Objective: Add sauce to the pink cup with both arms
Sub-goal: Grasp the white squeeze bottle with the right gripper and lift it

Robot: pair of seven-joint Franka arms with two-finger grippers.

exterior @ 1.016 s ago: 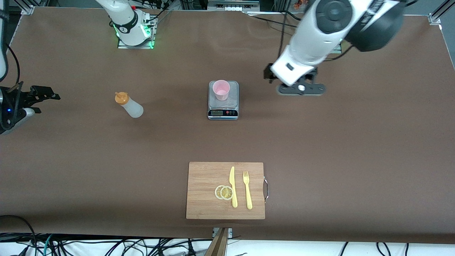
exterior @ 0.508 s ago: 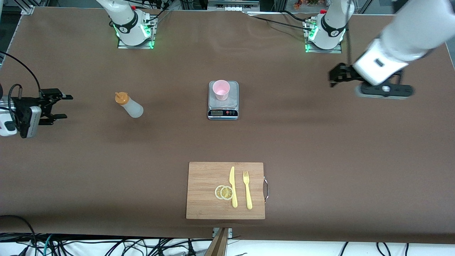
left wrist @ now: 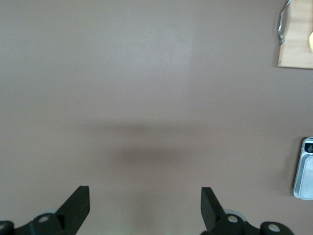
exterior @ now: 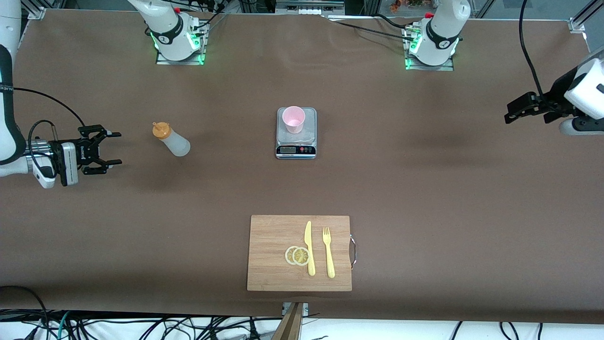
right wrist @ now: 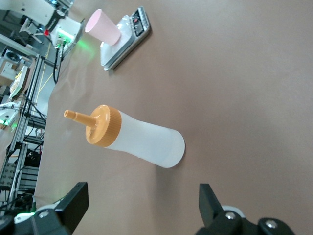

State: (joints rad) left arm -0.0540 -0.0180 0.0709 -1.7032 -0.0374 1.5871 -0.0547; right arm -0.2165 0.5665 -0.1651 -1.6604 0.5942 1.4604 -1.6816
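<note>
"Two claws, both spread wide?"
"Yes: my right gripper (exterior: 111, 148) beside the sauce (exterior: 172, 140); left gripper (exterior: 512, 112) over bare table. One pink cup (exterior: 293, 119) on one scale (exterior: 296, 134). The right wrist view shows the nozzle."

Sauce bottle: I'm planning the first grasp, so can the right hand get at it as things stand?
Probably yes: the right hand is open, level with the sauce bottle, and only bare table lies between them.
</note>
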